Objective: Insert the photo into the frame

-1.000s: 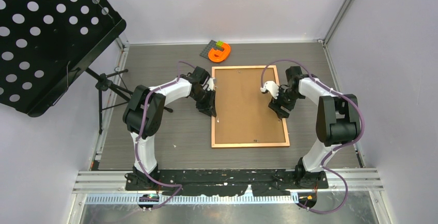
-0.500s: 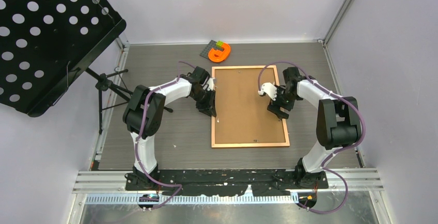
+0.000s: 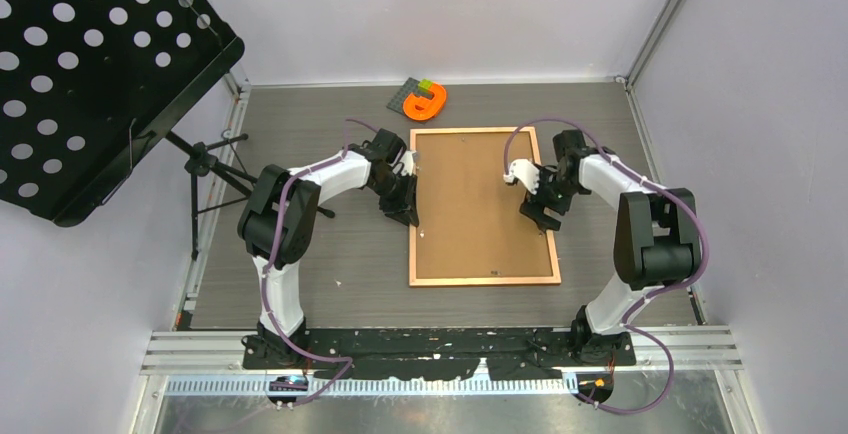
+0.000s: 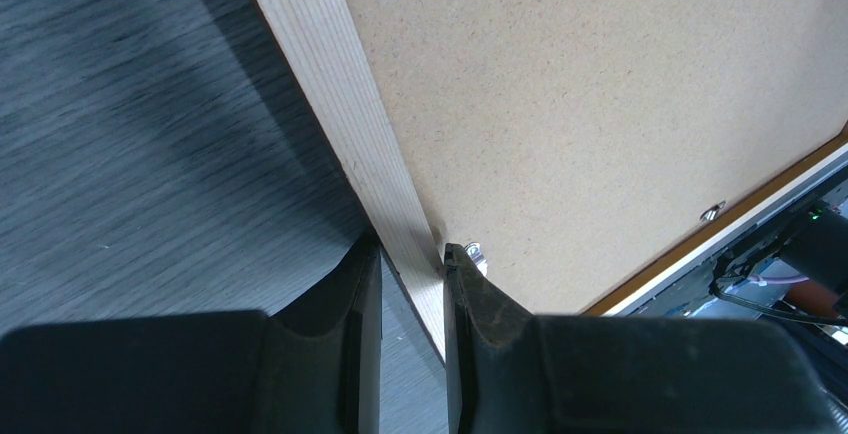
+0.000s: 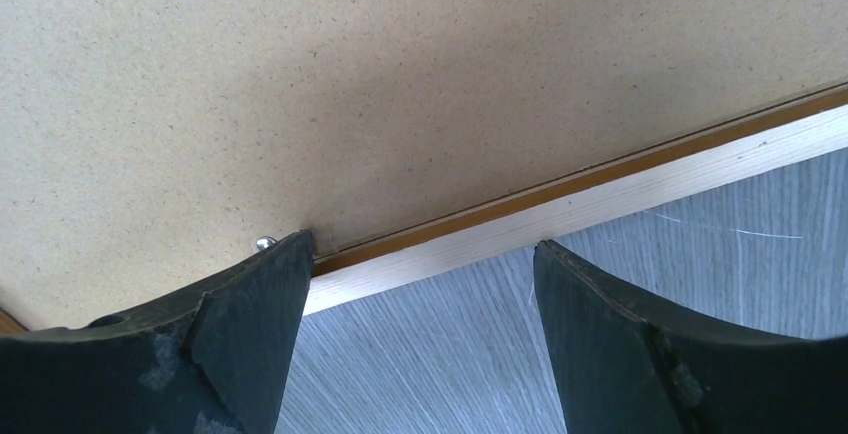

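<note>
Grey wood-grain table (image 3: 340,254) held the frame (image 3: 485,279) flat, centre of the top view, brown backing board (image 3: 470,204) up. You had the left gripper (image 4: 412,254) pinched narrow on its left rail; your right gripper (image 5: 420,246) straddled the right rail, spread wide apart.

Bright, even light comes from above. Just ahead of the left gripper (image 4: 412,244), a soft shadow darkens the table (image 4: 150,104) beside the frame (image 4: 330,94). The table looks fuzzy there. The fingers of the right gripper (image 5: 420,244) look dark.
</note>
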Robot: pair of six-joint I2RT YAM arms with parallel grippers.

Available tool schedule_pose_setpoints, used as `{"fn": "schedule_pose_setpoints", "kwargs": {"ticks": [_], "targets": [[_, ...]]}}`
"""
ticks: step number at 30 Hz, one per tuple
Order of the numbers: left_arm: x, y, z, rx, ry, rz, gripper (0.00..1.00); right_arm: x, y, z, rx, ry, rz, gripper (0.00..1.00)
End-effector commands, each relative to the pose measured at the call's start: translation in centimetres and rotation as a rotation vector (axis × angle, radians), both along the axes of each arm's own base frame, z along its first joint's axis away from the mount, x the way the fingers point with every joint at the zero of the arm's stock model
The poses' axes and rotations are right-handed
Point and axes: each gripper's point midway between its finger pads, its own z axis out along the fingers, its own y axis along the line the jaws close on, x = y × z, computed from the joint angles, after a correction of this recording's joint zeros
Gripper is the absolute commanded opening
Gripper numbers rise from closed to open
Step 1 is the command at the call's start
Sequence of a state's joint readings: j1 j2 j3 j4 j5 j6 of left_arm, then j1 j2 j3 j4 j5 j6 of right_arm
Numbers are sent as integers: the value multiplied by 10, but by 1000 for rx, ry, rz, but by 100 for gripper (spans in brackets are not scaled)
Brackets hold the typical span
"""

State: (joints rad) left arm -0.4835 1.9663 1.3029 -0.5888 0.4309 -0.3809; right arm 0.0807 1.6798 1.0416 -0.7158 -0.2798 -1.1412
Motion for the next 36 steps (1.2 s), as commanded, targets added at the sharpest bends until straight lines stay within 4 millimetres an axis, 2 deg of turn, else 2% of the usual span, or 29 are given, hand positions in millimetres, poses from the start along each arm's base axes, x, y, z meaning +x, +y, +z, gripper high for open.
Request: {"fn": "schedule_pose_setpoints", "kwargs": {"ticks": [1, 6, 7, 9, 12, 17, 27, 32, 36], "targets": [[5, 15, -24, 68, -23, -27, 0, -41, 6, 0, 79, 178, -30, 88], [5, 14, -23, 65, -23, -25, 0, -13, 13, 31, 189, 127, -136, 88], [5, 14, -24, 66, -22, -24, 0, -8, 6, 34, 206, 120, -177, 88], [5, 14, -24, 64, -22, -23, 0, 6, 7, 47, 261, 104, -265, 88], [5, 14, -24, 63, -20, -22, 0, 30, 6, 53, 292, 47, -376, 88], [5, 13, -25, 63, -17, -18, 0, 68, -4, 56, 313, -27, -648, 86], [4, 13, -26, 62, -11, -18, 0, 134, -20, 63, 334, -159, -888, 81], [5, 13, -26, 60, -10, -17, 0, 153, -15, 54, 369, -120, -966, 78], [5, 13, -25, 57, -11, -18, 0, 159, -12, 45, 373, -95, -997, 76]]}}
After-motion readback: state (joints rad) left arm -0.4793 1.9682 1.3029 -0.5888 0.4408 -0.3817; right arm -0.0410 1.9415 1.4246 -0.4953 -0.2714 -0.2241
